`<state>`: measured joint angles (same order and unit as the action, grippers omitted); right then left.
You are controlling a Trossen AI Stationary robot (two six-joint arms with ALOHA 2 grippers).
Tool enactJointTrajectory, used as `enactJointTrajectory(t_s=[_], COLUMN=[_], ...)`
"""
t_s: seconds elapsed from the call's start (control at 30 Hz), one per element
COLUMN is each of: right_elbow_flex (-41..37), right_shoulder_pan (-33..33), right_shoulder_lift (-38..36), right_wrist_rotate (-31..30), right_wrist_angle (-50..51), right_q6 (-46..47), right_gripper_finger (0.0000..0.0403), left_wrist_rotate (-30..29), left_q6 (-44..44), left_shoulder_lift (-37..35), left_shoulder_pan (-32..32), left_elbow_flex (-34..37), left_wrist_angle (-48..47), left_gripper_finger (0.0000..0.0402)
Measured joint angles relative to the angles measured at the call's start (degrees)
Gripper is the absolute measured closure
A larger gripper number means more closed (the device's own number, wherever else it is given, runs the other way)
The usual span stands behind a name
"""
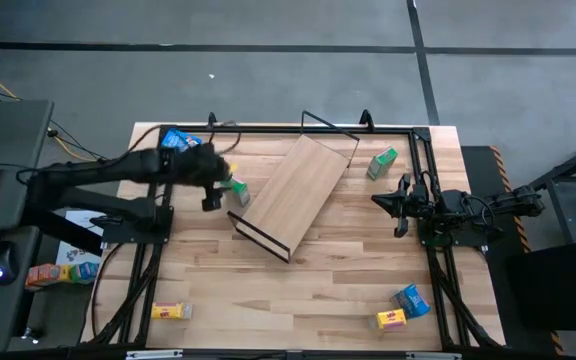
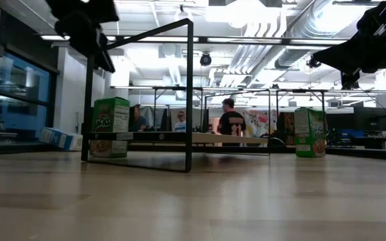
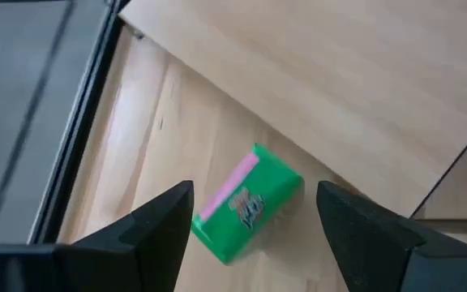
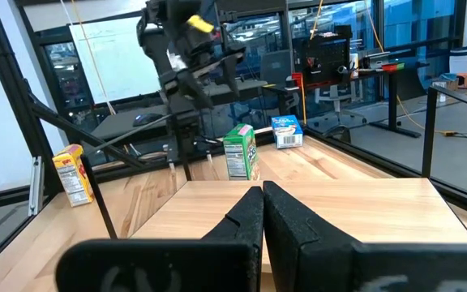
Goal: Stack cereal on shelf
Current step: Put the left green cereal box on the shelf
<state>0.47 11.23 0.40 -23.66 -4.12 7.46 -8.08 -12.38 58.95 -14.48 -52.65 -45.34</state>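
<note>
The shelf (image 1: 298, 188), a light-wood board with black wire end frames, lies slantwise at mid-table. A green cereal box (image 3: 246, 203) stands upright on the table by the shelf's near-left end (image 2: 110, 127). My left gripper (image 3: 254, 188) hangs open above it, fingers apart and clear of it (image 1: 215, 190). A second green box (image 1: 381, 162) stands right of the shelf. A blue box (image 1: 178, 140) lies far left. My right gripper (image 1: 396, 200) waits shut at the right (image 4: 262, 203).
A yellow box (image 1: 171, 311) lies near the front left; a yellow box (image 1: 392, 319) and a blue box (image 1: 411, 300) lie front right. Black frame rails (image 1: 148, 250) run along the table's sides. Bare planks (image 1: 298, 300) stretch across the near middle.
</note>
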Motion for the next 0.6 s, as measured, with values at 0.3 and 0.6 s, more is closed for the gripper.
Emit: enactJointTrajectory(t_s=[0.3, 0.6], right_elbow_flex=[-0.01, -0.01], right_shoulder_pan=[0.01, 0.0], right_shoulder_lift=[0.0, 0.0], right_wrist_rotate=[0.0, 0.0], right_wrist_angle=[0.01, 0.0], right_q6=[0.0, 0.0], right_gripper_finger=[0.0403, 0.0403], left_wrist_rotate=[1.55, -9.25], left_q6=[-5.24, 0.75], left_shoulder_lift=[7.57, 8.3], left_shoulder_pan=[-8.9, -8.79], left_elbow_flex=[-6.85, -7.58], left_wrist_angle=[0.43, 0.99], left_gripper_finger=[0.0147, 0.0147])
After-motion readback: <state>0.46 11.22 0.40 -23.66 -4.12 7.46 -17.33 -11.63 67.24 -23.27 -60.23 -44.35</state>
